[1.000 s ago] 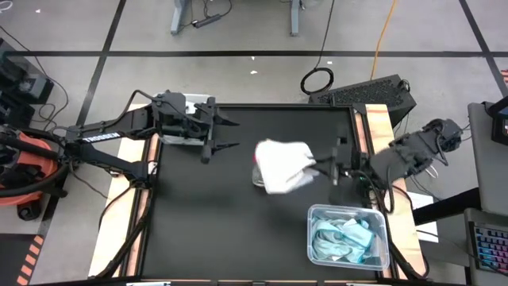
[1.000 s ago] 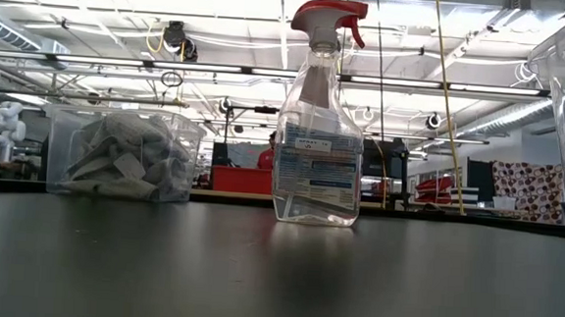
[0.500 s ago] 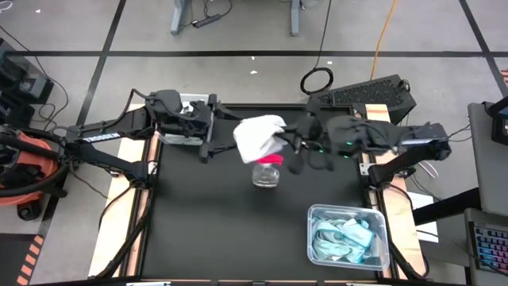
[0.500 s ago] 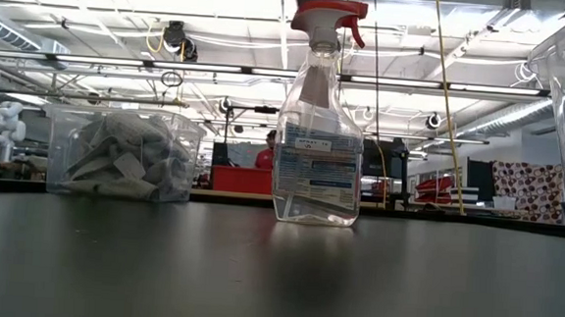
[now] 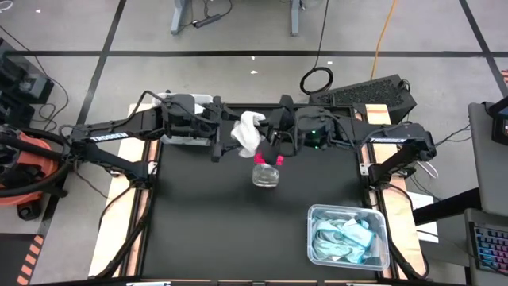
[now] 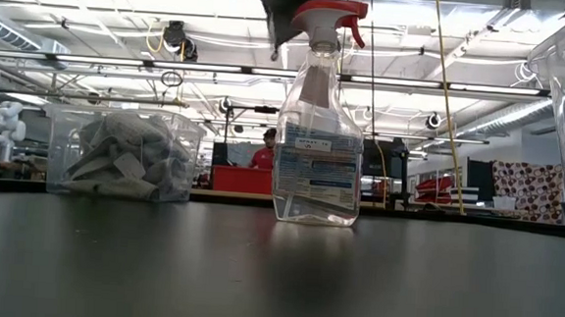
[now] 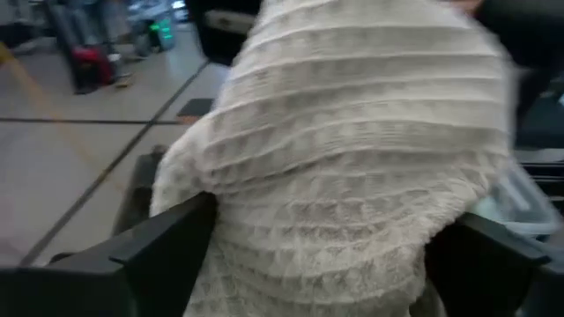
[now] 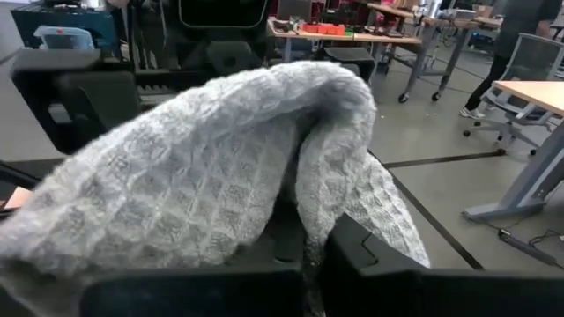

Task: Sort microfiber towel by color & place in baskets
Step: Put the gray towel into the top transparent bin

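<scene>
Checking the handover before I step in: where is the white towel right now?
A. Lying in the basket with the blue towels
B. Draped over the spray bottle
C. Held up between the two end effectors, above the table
C: the white towel hangs from the shut right end effector, with the open left end effector around it.

We see a clear spray bottle [image 6: 319, 131] with a red trigger head standing upright near the middle of the black surface [image 5: 198, 222] — its label faces the low camera. Behind it, far off in the room, a person in red [image 6: 266, 156] shows.
</scene>
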Available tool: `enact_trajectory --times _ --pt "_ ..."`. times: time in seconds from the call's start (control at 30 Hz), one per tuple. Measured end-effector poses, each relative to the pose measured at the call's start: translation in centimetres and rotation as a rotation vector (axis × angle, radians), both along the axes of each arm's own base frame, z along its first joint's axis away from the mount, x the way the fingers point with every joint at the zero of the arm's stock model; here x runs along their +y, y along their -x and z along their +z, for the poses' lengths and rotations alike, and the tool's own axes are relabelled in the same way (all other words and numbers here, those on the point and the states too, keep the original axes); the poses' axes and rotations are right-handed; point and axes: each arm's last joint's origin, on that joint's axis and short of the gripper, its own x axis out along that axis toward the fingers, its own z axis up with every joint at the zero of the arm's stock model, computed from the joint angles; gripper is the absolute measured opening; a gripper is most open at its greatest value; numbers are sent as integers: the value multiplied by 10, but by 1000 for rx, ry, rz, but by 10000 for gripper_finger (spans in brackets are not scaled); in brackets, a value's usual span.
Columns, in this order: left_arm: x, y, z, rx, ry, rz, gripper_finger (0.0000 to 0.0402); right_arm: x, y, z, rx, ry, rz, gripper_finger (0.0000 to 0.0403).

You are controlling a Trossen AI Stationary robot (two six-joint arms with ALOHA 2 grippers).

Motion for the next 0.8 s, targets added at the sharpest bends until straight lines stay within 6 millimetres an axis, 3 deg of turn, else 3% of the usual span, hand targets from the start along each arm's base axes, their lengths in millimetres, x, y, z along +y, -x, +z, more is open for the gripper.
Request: enact_trajectory --times 0.2,0.47,0.67,0.8 --pt "9 2 -2 17 -15 65 291 -5 1 1 -3 -10 27 0" --pt "9 -2 -3 5 -56 -53 146 -6 2 2 -5 -25 55 11" --pt "16 -1 -4 32 -143 -10 30 -9 3 -1 27 -27 38 75" --pt "27 5 -5 65 -160 88 23 -10 4 -5 74 -30 36 142"
